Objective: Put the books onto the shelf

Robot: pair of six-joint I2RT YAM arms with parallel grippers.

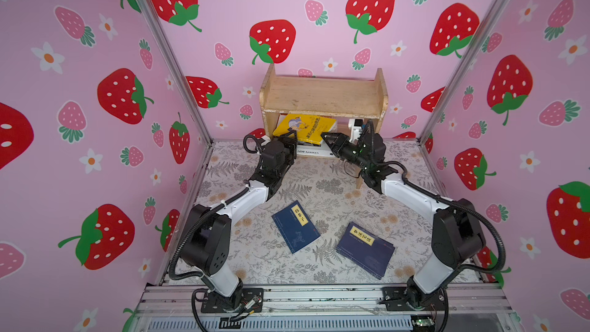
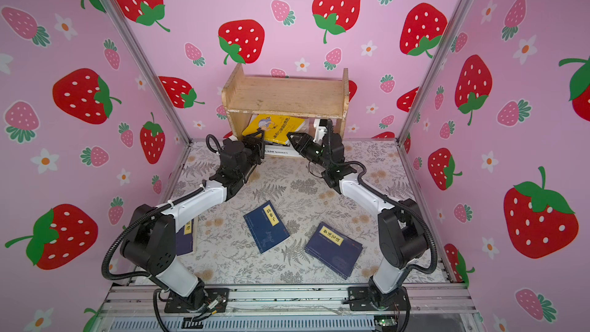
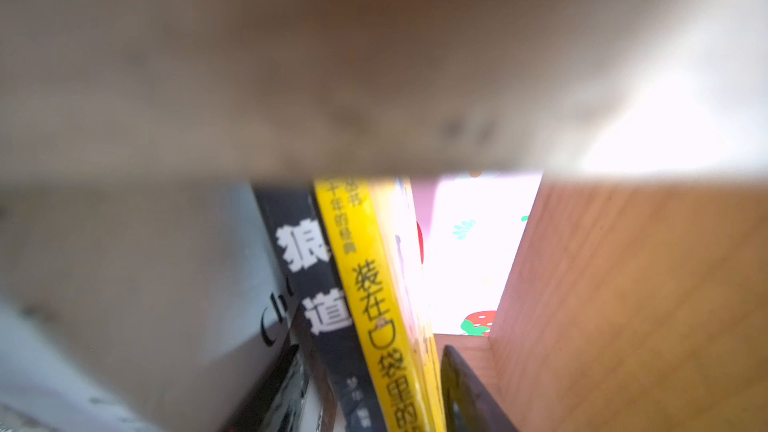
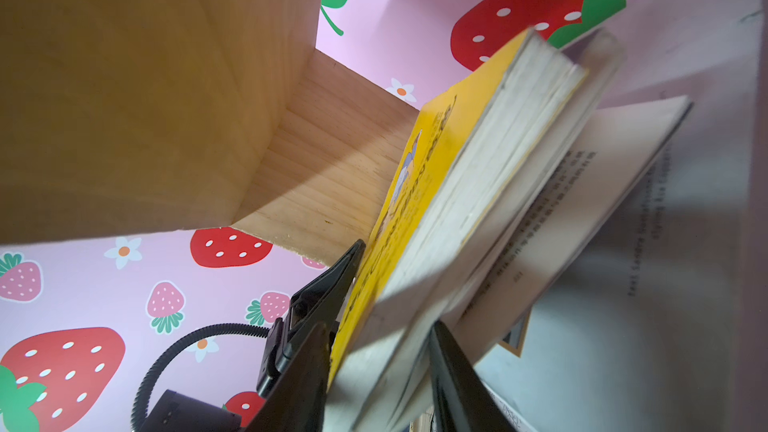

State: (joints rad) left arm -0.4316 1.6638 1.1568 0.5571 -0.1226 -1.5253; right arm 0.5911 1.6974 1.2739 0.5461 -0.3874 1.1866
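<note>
The shelf [image 1: 322, 94] [image 2: 284, 95] stands at the back. In its lower tier a yellow book [image 1: 305, 127] [image 4: 415, 184] tilts up over a dark book [image 3: 307, 268] and the white book [image 1: 311, 152]. My right gripper [image 1: 325, 138] [image 4: 379, 328] is shut on the page edges of the yellow and dark books. My left gripper [image 1: 292, 138] [image 3: 372, 349] straddles both spines, one finger [image 4: 332, 280] lying on the yellow cover. How tightly it holds does not show. Two navy books [image 1: 295, 226] [image 1: 365, 249] lie flat on the table. A third navy book [image 2: 186, 234] shows behind the left arm.
The floral table mat [image 1: 319, 186] is walled in by pink strawberry panels and aluminium posts [image 1: 166, 55]. The shelf's left side panel [image 3: 623, 305] stands close beside my left gripper. A metal rail [image 1: 319, 295] carries both arm bases at the front.
</note>
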